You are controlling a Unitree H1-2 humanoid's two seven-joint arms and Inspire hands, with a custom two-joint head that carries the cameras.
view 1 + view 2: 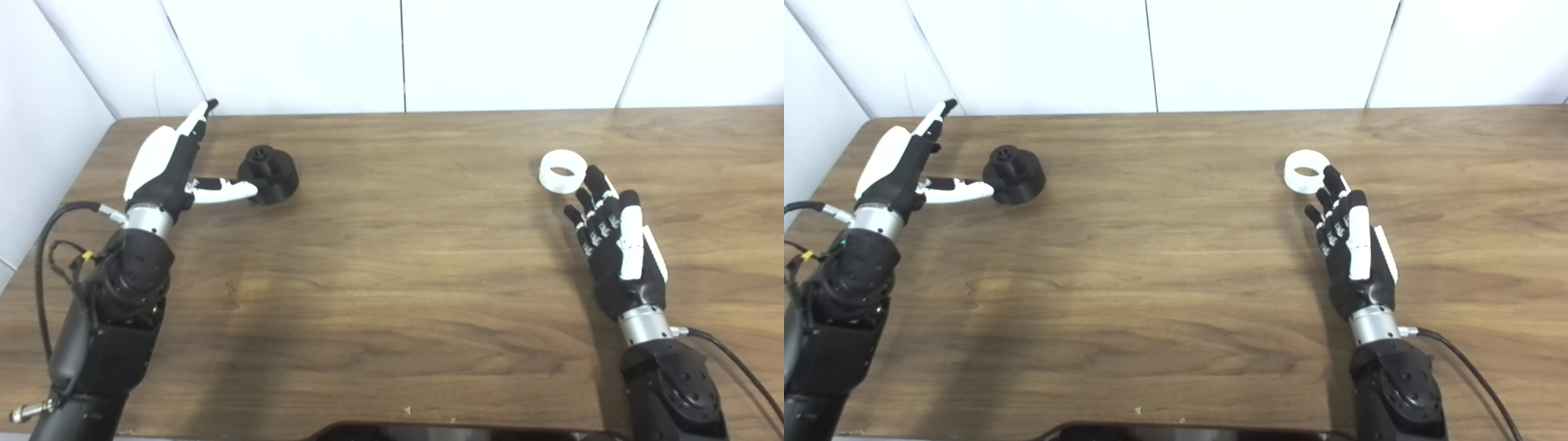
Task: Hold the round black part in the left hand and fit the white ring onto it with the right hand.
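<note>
Hands lie wide apart on the wooden table (pixel 392 257), one toward each side, and neither has hold of anything. The left hand (pixel 165 168) is spread open at the far left of the tabletop: its fingers (pixel 197 119) point straight away toward the back wall, while the thumb (pixel 223 190) sticks out sideways to the right, its white tip reaching the near-left side of the round black part (pixel 269 174) — touching it or a hair short, the views do not settle which. The part itself sits upright on the table, a squat dark disc with a narrower raised hub on top, nothing wrapped around it.

Over on the right, the right hand (pixel 1350 245) is also open, palm turned inward, fingers (pixel 1332 202) extended and a little staggered, thumb laid alongside in white. The longest fingertip comes up just beside the near-right edge of the white ring (pixel 1304 170); whether they meet cannot be told. The ring lies flat on the wood with its hole facing up — well apart from the black part, with a broad stretch of table between the two.
</note>
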